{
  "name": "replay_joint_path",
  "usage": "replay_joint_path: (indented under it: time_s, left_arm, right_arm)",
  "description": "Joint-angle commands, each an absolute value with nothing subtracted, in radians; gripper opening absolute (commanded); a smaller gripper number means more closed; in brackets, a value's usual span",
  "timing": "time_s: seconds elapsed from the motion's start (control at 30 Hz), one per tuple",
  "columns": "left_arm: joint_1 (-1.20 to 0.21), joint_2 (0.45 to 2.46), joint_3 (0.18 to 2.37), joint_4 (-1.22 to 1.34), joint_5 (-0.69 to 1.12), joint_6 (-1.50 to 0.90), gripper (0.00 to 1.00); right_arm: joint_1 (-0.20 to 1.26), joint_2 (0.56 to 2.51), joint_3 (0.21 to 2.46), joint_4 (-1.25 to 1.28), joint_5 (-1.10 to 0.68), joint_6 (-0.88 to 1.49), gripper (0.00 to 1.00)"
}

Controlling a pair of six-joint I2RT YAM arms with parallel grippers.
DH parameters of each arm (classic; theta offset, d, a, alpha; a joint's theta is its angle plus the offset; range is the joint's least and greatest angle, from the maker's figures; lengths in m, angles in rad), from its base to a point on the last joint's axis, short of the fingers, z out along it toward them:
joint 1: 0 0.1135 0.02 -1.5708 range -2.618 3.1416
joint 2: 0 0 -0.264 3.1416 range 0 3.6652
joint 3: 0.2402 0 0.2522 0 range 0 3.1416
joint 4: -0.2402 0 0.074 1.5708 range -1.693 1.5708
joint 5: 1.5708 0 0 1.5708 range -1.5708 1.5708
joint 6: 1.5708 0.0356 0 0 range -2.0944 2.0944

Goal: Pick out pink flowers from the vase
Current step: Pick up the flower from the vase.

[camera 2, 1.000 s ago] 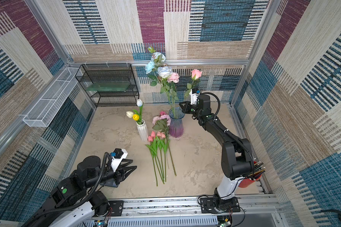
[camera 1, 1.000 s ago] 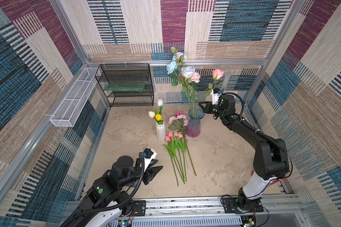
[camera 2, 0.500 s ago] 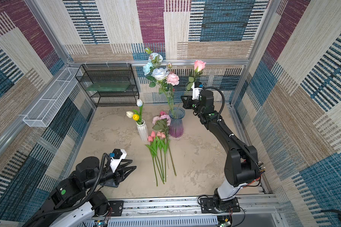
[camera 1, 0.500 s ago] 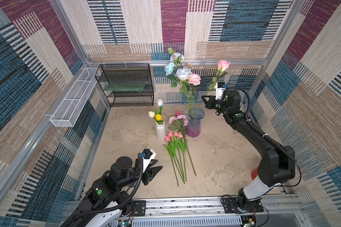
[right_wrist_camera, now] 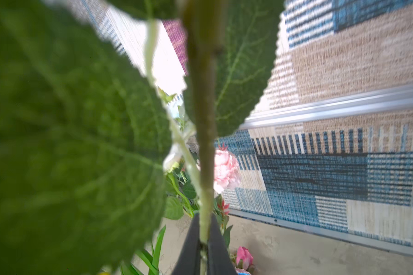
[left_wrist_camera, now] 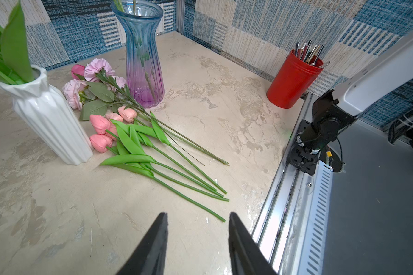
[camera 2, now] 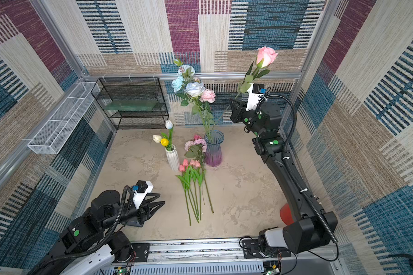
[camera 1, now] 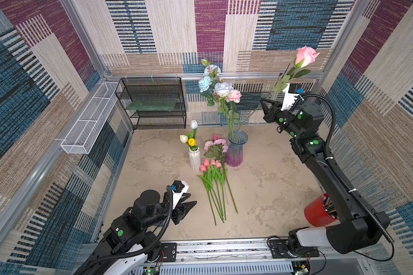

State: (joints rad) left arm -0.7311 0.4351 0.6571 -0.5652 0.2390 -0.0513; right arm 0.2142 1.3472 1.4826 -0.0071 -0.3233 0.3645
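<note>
The vase (camera 1: 235, 152) is holding blue, white and one pink bloom (camera 1: 234, 96) beside the raised pink rose (camera 1: 305, 55), which the right gripper (right_wrist_camera: 202, 247) is clamping by the stem. Pink flowers (camera 1: 215, 166) are lying between it and the white vase (camera 1: 194, 160). The left gripper (left_wrist_camera: 198, 215) is hovering half open, empty.

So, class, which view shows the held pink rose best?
A top view: the whole pink rose, bloom and stem, above the right gripper. Right wrist shows only blurred stem and leaves; left wrist, nothing.
</note>
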Motion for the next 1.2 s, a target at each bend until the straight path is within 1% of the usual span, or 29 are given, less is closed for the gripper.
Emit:
replay_joint_path:
  time_s: [0.0,0.13,0.3,0.53,0.7,0.8,0.97,1.07,1.17]
  left_arm:
    - [-0.734,0.436,0.657,-0.560,0.231,-0.043,0.44]
    - [-0.742,0.440,0.657,-0.562,0.217,-0.043,0.44]
    - [-0.758,0.443,0.661,-0.571,0.210,-0.045,0.44]
    - [-0.772,0.441,0.663,-0.567,0.206,-0.046,0.44]
    - [-0.772,0.454,0.683,-0.548,0.235,-0.029,0.49]
    - [-0.772,0.496,0.724,-0.539,0.251,-0.015,0.51]
    - [-0.772,0.618,0.816,-0.500,0.285,0.027,0.53]
    - [-0.772,0.691,0.850,-0.435,0.302,0.035,0.53]
    - [-0.772,0.760,0.867,-0.369,0.362,0.034,0.53]
  right_arm:
    - [0.220,1.307,1.508,-0.038,-0.302,0.360,0.00]
    - [0.242,1.253,1.526,-0.084,-0.312,0.362,0.00]
    - [0.287,1.172,1.497,-0.111,-0.337,0.369,0.00]
    - [0.376,1.067,1.376,-0.141,-0.360,0.366,0.00]
    - [0.422,1.008,1.277,-0.114,-0.382,0.368,0.00]
    - [0.449,0.988,1.223,-0.093,-0.404,0.373,0.00]
    - [0.514,0.963,1.087,0.021,-0.452,0.382,0.00]
    - [0.556,0.970,1.040,0.048,-0.455,0.374,0.00]
    - [0.594,0.981,1.010,0.064,-0.463,0.365,0.00]
